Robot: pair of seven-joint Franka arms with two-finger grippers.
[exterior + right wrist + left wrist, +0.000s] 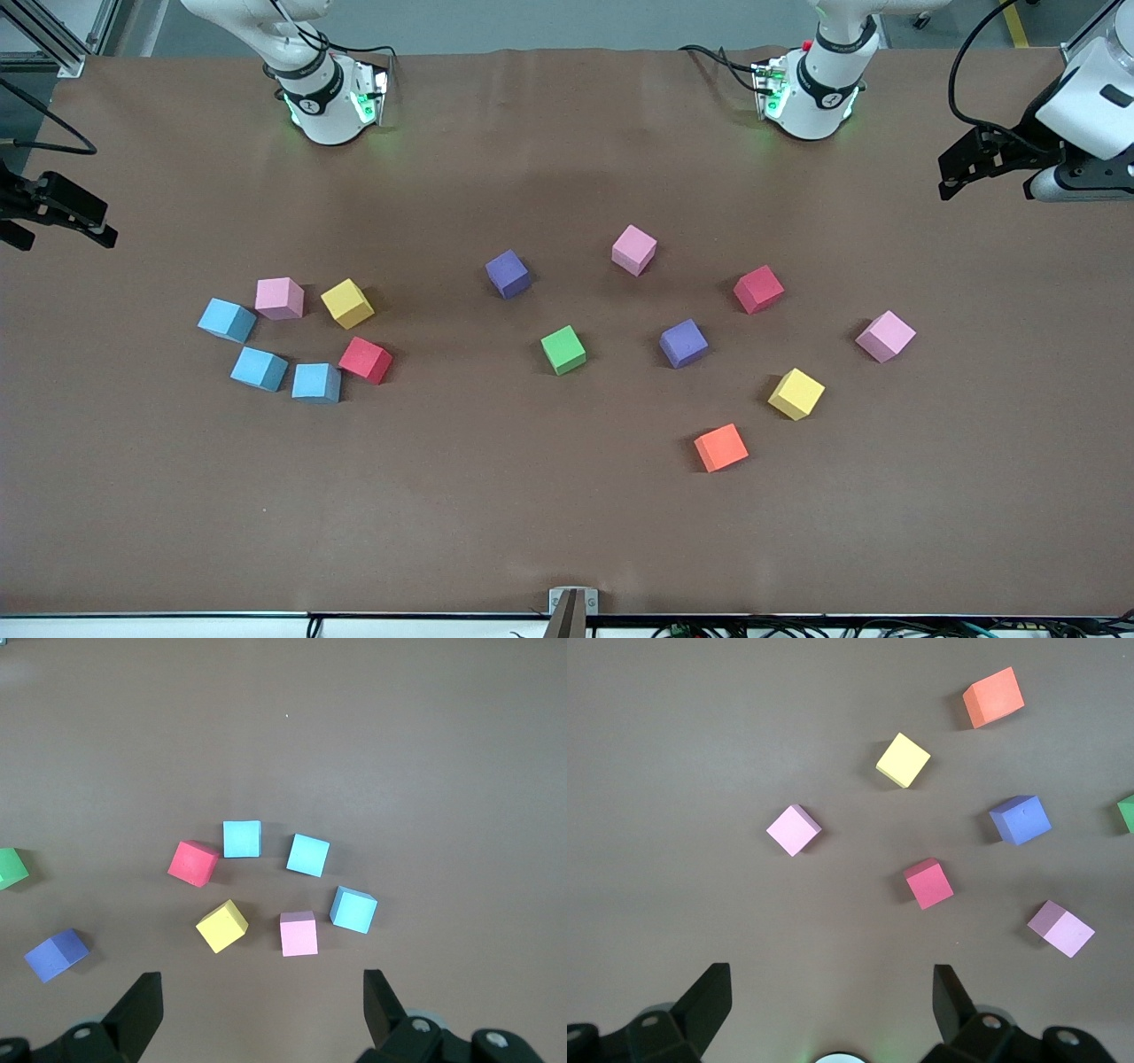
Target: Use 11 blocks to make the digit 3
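I count fourteen small matte foam cubes on the bench, none stacked and none touching.

Count by colour:
- Blue: three [227,320], [259,368], [316,383].
- Pink: three [280,298], [634,249], [885,336].
- Purple: two [508,273], [684,343].
- Red: two [365,360], [758,289].
- Yellow: two [347,303], [796,393].
- Green: one [563,349].
- Orange: one [720,447].

Six cubes form a loose ring toward the right arm's end of the bench: the three blue ones, one pink, one yellow and one red. The other eight lie scattered from the middle toward the left arm's end. The orange cube is the one nearest the front camera. I see no bars or numeral shape assembled; every cube lies apart from its neighbours.

The bench [567,532] carries a plain brown covering with faint creases. A small metal bracket [573,602] sits at the edge nearest the front camera. Grey floor and aluminium framing show at the bench's edges.

Both arms wait, raised at the ends of the bench. The left gripper [833,1001] is above the left arm's end of the bench, its fingers spread wide and holding nothing; the pink cube at that end lies just ahead of it in its wrist view. The right gripper [263,1005] hangs above the right arm's end, fingers likewise spread wide and holding nothing, with the ring of six cubes in its wrist view.
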